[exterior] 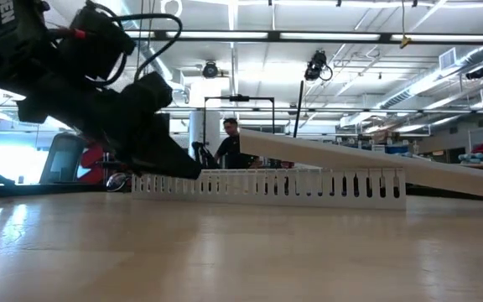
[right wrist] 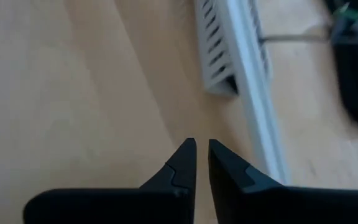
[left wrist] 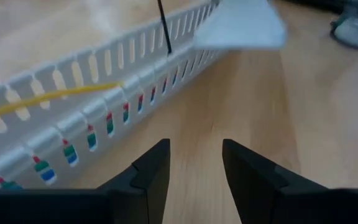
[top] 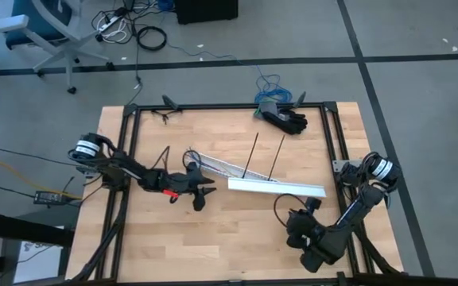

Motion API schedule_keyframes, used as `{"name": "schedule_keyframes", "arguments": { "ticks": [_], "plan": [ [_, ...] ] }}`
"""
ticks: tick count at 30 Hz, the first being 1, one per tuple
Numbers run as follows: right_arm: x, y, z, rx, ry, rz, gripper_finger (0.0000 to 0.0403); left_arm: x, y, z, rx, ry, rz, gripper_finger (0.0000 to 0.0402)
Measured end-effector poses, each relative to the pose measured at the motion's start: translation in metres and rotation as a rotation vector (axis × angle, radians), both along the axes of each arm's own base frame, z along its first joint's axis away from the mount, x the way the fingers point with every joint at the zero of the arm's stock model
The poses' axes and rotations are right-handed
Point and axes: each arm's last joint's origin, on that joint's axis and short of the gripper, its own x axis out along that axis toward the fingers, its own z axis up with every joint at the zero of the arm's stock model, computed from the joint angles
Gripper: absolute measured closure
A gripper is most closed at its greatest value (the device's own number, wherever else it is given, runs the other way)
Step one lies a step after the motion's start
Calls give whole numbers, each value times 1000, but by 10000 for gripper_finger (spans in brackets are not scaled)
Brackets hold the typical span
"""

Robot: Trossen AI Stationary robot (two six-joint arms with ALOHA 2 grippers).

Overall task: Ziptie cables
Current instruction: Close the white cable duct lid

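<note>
A white slotted channel (top: 237, 171) lies across the table's middle, and its white lid (top: 293, 188) leans over its right end. The cables run inside it: a yellow wire (left wrist: 61, 96) shows above the slots and coloured wires (left wrist: 95, 134) behind them. Two black zipties (top: 250, 155) (top: 278, 157) stand up out of the channel; one (left wrist: 165, 25) shows in the left wrist view. My left gripper (left wrist: 194, 168) stands open at the channel's left end, on its near side, with nothing between its fingers. My right gripper (right wrist: 202, 155) hovers shut, with only a slit between its fingertips, near the lid's right end (right wrist: 260, 124).
A black object with a blue cord (top: 281, 117) lies at the far edge, right of centre. Black frame rails (top: 130, 159) run along the table's left and right sides. Bare wood (top: 237, 238) spreads between the channel and the near edge. A person (exterior: 229, 138) stands in the room beyond.
</note>
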Motion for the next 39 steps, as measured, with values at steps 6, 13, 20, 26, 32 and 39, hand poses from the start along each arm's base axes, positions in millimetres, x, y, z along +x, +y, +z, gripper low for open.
{"name": "schedule_keyframes", "arguments": {
  "ticks": [6,13,20,26,32,39],
  "plan": [
    [2,-8,4,-116,19,54,338,7,-3,-10,-27,43,-62,244],
    [10,-22,-5,-133,51,22,280,11,-6,-1,-58,-27,-119,244],
    [15,-38,-15,-153,97,-11,223,12,-5,-1,-57,-25,-113,244],
    [17,-51,-32,-115,173,-11,230,12,-5,-1,-57,-24,-112,244],
    [19,-58,-39,-114,185,1,325,11,-5,-2,-57,-23,-110,244],
    [12,-63,-19,-108,249,11,387,11,-5,-2,-56,-23,-111,244]
  ]
}}
